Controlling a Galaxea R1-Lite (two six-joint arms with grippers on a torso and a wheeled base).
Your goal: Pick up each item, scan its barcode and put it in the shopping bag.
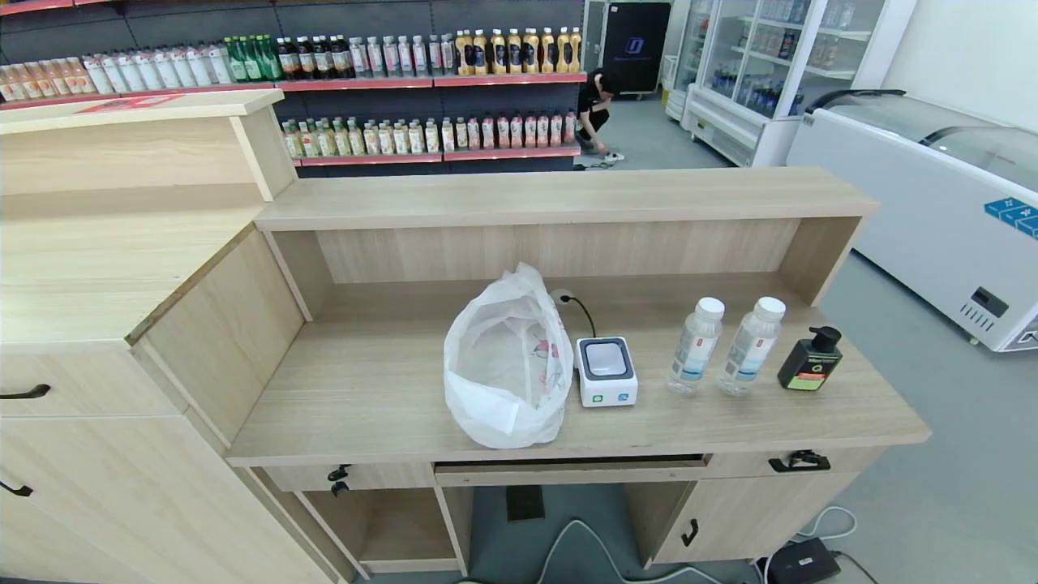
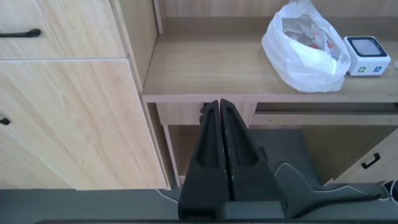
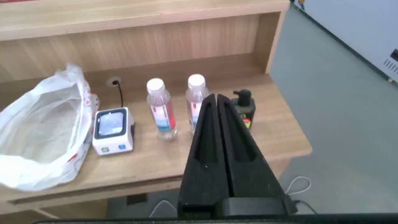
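A white plastic shopping bag [image 1: 507, 365] stands open on the wooden counter [image 1: 365, 389], with a white barcode scanner [image 1: 606, 371] just to its right. Further right stand two clear water bottles [image 1: 695, 345] [image 1: 751, 345] with white caps and a black pump bottle [image 1: 810, 359]. My left gripper [image 2: 219, 104] is shut, held above and in front of the counter's left end, well short of the shopping bag [image 2: 306, 46]. My right gripper [image 3: 215, 99] is shut and empty, hanging above and in front of the right water bottle [image 3: 196, 93] and the pump bottle [image 3: 244, 107]. The scanner [image 3: 113, 130] stands between the bag and the bottles.
A raised back ledge [image 1: 559, 199] overhangs the rear of the counter. A taller wooden cabinet [image 1: 105, 268] walls off the left side. A black cable [image 1: 581, 312] runs from the scanner to a hole at the back. Drawers with black handles [image 1: 799, 462] sit under the counter edge.
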